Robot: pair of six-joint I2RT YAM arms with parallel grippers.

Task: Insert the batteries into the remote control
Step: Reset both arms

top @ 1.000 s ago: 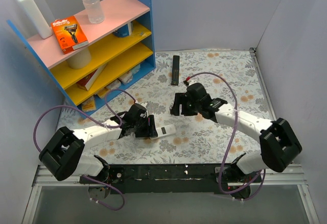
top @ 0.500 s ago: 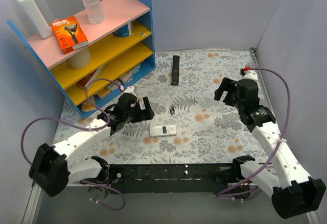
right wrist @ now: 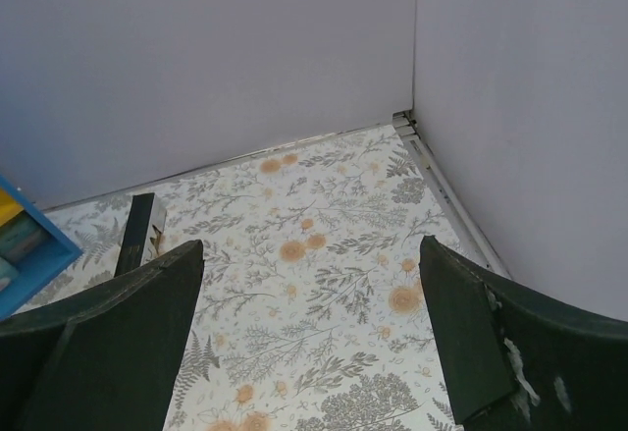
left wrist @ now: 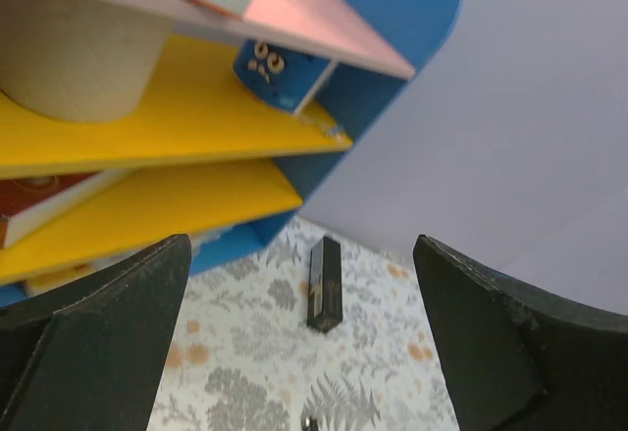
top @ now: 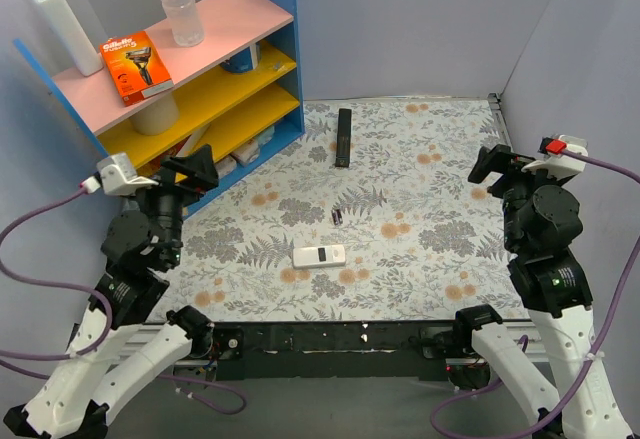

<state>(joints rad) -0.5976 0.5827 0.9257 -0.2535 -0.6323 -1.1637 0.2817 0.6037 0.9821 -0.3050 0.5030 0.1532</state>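
The remote control lies white side up on the flowered table, near the middle front. The batteries are a tiny dark pair lying just behind it; only one end peeks in at the bottom edge of the left wrist view. My left gripper hangs raised at the left by the shelf, open and empty. At the right edge my right gripper is also raised, open with nothing in it. Both are far from the remote control.
A longer black remote lies at the back centre. A blue shelf unit with pink and yellow boards stands back left, holding a razor pack, bottles and boxes. Grey walls close the back and right.
Both arms have drawn back from the table's middle and risen to the sides. The left gripper let go of the remote control, which stays put. Both grippers opened wide.
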